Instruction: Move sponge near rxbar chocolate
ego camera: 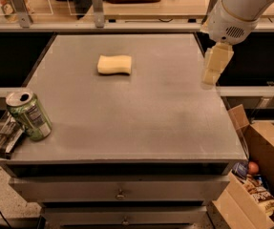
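The pale yellow sponge (114,64) lies on the grey table top (136,109), towards the back and a little left of centre. The dark rxbar chocolate (5,137) lies at the front left corner, partly over the edge, with a green soda can (29,115) leaning against it. My gripper (213,70) hangs from the white arm at the table's right edge, well to the right of the sponge and above the surface. It holds nothing that I can see.
An open cardboard box (258,175) with snack packets stands on the floor at the right of the table. A counter with shelf posts (97,6) runs behind the table. Drawers sit under the table's front edge.
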`<state>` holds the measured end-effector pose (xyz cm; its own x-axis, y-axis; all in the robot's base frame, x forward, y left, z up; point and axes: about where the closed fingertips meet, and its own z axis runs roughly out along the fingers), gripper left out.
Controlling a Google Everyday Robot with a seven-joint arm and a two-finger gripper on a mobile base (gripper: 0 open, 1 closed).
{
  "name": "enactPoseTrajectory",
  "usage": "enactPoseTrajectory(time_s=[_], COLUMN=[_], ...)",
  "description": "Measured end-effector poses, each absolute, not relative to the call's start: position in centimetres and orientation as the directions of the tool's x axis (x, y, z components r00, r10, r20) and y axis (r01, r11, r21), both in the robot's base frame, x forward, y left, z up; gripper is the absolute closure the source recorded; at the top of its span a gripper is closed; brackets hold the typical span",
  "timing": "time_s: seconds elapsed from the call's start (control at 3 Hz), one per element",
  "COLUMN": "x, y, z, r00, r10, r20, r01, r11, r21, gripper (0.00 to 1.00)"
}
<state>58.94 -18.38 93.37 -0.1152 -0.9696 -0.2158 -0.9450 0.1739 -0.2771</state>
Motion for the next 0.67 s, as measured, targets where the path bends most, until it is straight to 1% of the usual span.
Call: enactPoseTrajectory(time_s=[0.33, 0.67], x=[64.22, 64.22], y=[-17.62, -17.62], z=[92.08, 92.08], r00=[-0.092, -0.092], r10=[-0.976, -0.976], r20=[-0.198, -0.198], r01=[-0.944, -0.944], r11=[0.149, 0.149], r21=[-0.294, -0.294], gripper=[0.0, 0.0])
